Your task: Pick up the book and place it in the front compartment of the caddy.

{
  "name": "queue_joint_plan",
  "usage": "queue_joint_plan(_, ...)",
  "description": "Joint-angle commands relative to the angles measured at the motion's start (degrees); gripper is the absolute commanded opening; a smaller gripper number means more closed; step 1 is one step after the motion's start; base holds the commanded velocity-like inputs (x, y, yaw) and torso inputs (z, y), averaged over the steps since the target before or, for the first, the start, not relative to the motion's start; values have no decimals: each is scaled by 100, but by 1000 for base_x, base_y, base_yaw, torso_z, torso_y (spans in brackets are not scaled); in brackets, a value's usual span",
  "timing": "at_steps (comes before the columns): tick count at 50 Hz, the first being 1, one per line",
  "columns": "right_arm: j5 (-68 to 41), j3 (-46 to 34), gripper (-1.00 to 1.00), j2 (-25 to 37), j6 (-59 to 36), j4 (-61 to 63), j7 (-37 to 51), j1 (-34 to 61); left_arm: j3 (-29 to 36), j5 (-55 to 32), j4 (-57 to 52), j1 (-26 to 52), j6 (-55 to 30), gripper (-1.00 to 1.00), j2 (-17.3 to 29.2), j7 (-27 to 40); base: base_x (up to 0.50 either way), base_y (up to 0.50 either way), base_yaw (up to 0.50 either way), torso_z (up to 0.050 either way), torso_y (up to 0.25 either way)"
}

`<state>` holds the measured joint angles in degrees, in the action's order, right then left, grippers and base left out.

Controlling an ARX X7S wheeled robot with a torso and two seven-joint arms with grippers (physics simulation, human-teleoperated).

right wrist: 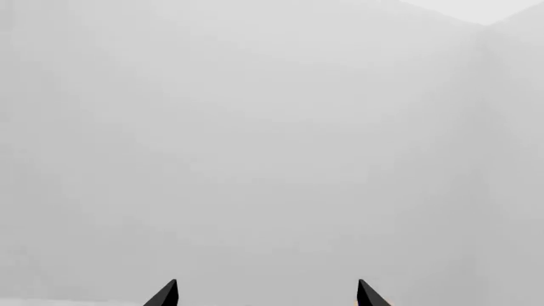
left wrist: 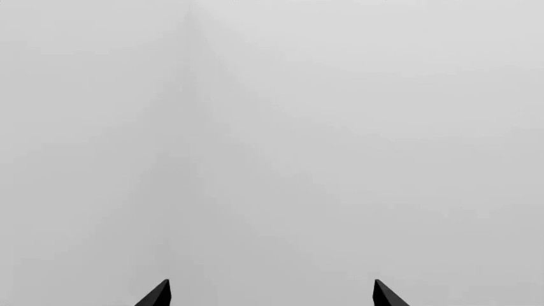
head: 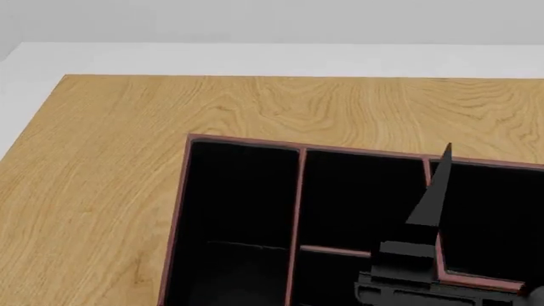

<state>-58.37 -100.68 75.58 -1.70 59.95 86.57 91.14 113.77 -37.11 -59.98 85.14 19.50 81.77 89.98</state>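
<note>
The caddy (head: 181, 210), red-brown with a black lining, lies on the wooden table and fills the lower right of the head view. A short red-brown cross divider (head: 336, 250) closes off a small cell, the front compartment (head: 327, 280), at the near edge. My right gripper (head: 444, 156) hovers over the caddy's right part, fingers pointing away from me. In its wrist view the right gripper (right wrist: 267, 293) is open and empty, facing a blank grey wall. The left gripper (left wrist: 272, 293) is open and empty too, facing the same grey. The book is out of view.
The light wooden table (head: 127, 127) stretches left of and behind the caddy, its left edge running diagonally. A white floor and a grey wall (head: 255, 19) lie beyond it.
</note>
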Motion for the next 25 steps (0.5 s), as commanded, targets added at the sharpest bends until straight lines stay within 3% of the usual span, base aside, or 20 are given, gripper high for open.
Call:
queue_joint_plan(1, -3072, -1202, 100, 349, -1355, 3, -1694, 4377, -240, 78, -1, -290, 65, 100, 15, 0, 0, 0, 0, 0, 0)
queue_joint_plan(3, -4006, 195, 100, 357, -2093, -182, -2155, 4370, -361, 89, -1, -394, 71, 100, 4, 0, 0, 0, 0, 0, 0)
queue_joint_plan(7, -4968, 1761, 100, -62, -3446, -1164, -3333, 4360, -636, 92, -1, -640, 57, 100, -26, 0, 0, 0, 0, 0, 0)
queue_joint_plan(11, -5023, 2230, 100, -644, -4323, -2037, -4202, 4321, -978, 52, -1, -913, -6, 100, -122, -1, 0, 0, 0, 0, 0)
queue_joint_plan(13, -4744, 2584, 100, -1265, -5181, -3043, -5034, 4351, -955, 59, -1, -849, 16, 100, -134, -1, 0, 0, 0, 0, 0)
queue_joint_plan(15, -3834, 2353, 100, -2306, -6025, -3932, -6170, 4337, -950, 169, -1, -961, 100, 100, -74, -1, 0, 0, 0, 0, 0)
queue_joint_plan(21, -2436, 2281, 100, -3210, -7475, -4274, -8766, 4361, -1047, 222, -1, -1097, 145, 100, -31, -1, 0, 0, 0, 0, 0)
queue_joint_plan(25, -914, 2191, 100, -3640, -8115, -4124, -11376, 4371, -1118, 77, -1, -1032, 62, 100, -141, -1, 0, 0, 0, 0, 0)
